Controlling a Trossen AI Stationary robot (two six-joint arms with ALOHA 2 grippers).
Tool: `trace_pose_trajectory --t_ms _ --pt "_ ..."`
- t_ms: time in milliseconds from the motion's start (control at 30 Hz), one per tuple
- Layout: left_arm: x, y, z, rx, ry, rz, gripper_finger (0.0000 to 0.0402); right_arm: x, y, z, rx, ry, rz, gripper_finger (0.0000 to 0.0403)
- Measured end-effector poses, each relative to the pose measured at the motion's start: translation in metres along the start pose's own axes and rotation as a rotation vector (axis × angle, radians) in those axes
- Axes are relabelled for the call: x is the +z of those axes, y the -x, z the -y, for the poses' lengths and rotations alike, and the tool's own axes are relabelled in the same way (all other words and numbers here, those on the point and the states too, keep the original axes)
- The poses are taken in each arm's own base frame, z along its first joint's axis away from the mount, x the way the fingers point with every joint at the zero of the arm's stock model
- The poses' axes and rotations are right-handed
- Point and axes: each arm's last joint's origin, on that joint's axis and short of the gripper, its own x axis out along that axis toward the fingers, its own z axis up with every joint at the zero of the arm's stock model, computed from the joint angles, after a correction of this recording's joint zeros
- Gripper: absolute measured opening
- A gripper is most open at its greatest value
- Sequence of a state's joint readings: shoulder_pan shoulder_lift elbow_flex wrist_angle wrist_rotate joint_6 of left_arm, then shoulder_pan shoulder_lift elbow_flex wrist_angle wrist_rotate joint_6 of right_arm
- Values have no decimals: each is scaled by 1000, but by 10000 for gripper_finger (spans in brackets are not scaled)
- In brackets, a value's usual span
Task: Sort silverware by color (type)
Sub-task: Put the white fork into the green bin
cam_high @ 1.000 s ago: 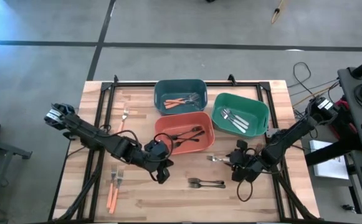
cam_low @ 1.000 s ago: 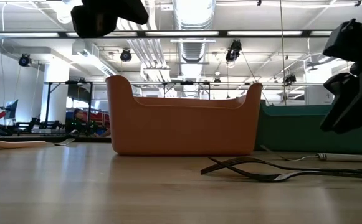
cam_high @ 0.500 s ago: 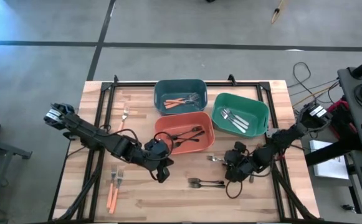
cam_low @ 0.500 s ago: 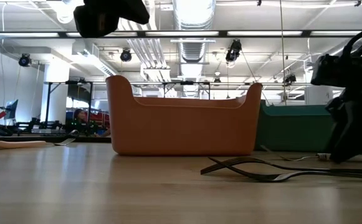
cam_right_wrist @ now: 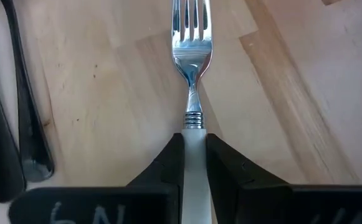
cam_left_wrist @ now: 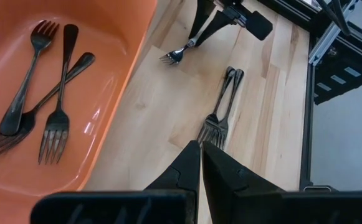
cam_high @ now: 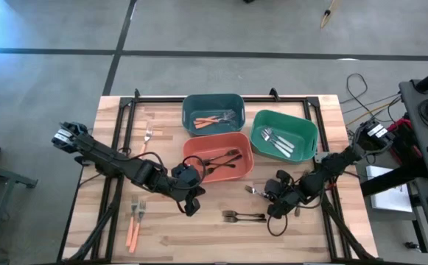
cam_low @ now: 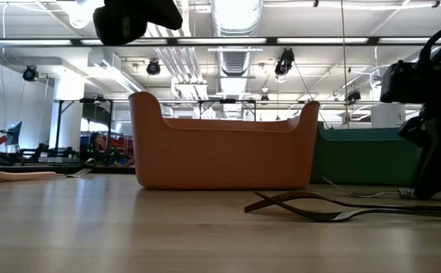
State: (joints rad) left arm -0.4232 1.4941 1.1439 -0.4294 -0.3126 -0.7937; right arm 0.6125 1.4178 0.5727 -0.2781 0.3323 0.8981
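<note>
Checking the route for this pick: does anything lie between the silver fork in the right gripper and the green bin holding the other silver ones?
Nothing visible does. The right gripper is closed on the silver fork, and only bare table separates it from the green bin. The black forks lie on the opposite side.

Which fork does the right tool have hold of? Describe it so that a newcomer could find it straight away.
Start at the orange-red bin in the middle of the table. On the bare wood just off its corner nearest the right arm lies a fork, its pale handle pinched by the right tool. Unlike the two black forks beside it, its head is shiny silver.
</note>
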Motion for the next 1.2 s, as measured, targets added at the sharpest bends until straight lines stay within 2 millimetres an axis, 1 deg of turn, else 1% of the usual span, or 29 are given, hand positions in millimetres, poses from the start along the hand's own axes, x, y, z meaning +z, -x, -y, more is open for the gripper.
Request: trace_pose_trajectory --t_ms 133,400,533,633,700,833,933,1000,1100,1200 --pt "0 0 0 4 -6 -4 0 5 12 -1 -6 32 -50 33" --pt "1 1 -1 6 -26 -1 0 19 37 -5 -9 37 -39 33" --pt "1 6 -4 18 -31 -12 0 26 50 -7 27 32 -33 33" --pt "3 18 -8 26 -33 -18 0 34 65 -10 59 23 -24 33" --pt "8 30 -10 23 -38 -8 0 44 80 -12 77 16 -2 33" --pt "23 57 -19 62 -65 67 0 74 113 -10 44 5 50 33" --pt "37 76 -25 113 -89 164 0 104 130 2 -9 0 73 33" --pt "47 88 -28 141 -102 235 0 125 138 15 -49 0 88 33" --pt "59 102 -30 170 -114 299 0 152 149 44 -125 -9 95 33" --pt "65 113 -29 166 -121 329 0 169 157 80 -197 -42 62 33"
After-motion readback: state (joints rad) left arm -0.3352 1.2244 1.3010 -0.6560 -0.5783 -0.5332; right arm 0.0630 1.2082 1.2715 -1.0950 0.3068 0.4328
